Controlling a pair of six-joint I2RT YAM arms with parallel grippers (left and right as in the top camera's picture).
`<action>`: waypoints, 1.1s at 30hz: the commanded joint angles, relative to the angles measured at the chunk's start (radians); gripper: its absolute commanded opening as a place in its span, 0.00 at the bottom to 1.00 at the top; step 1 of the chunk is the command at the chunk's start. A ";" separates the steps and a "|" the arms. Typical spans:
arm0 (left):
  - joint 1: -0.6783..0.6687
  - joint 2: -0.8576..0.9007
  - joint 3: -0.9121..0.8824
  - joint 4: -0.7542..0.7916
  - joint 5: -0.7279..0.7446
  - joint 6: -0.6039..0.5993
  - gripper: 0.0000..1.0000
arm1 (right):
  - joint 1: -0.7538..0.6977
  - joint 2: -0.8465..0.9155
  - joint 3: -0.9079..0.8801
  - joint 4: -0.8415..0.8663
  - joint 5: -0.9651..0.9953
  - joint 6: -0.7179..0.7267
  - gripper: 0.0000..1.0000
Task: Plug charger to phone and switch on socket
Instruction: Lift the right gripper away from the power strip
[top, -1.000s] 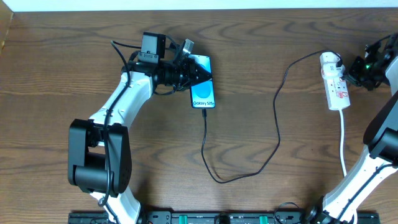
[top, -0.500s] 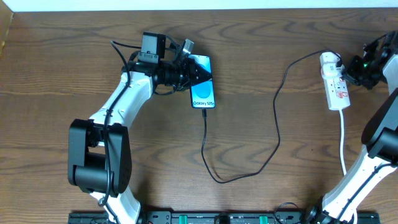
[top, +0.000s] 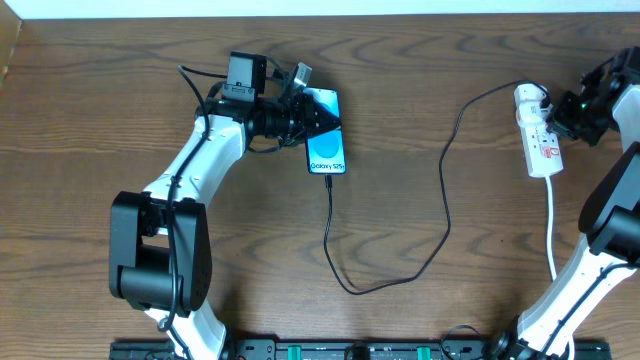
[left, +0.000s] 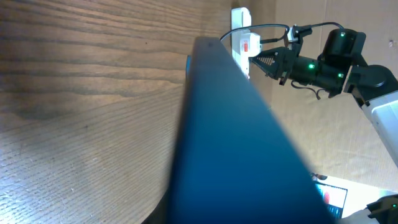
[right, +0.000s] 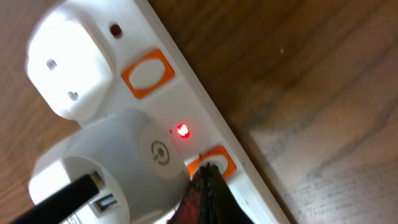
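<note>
White socket (top: 541, 140) — charger (top: 446, 205) plugged in.

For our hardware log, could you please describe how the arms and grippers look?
The left arm and right arm have white links, black joints. Black cables loop at the left wrist. The left gripper and right gripper are black; the right shows green lights.

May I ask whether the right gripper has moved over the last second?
Yes: the right gripper edged leftward in the overhead view, toward the narrow white power strip.
</note>
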 joint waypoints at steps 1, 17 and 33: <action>0.003 -0.039 0.016 0.004 0.024 -0.005 0.07 | 0.109 0.042 -0.051 -0.056 -0.196 0.014 0.01; 0.003 -0.039 0.016 0.005 0.024 -0.006 0.07 | 0.028 -0.052 -0.050 0.066 -0.251 0.076 0.01; 0.003 -0.039 0.016 0.015 0.023 -0.005 0.07 | -0.187 -0.480 -0.050 -0.060 -0.252 0.061 0.01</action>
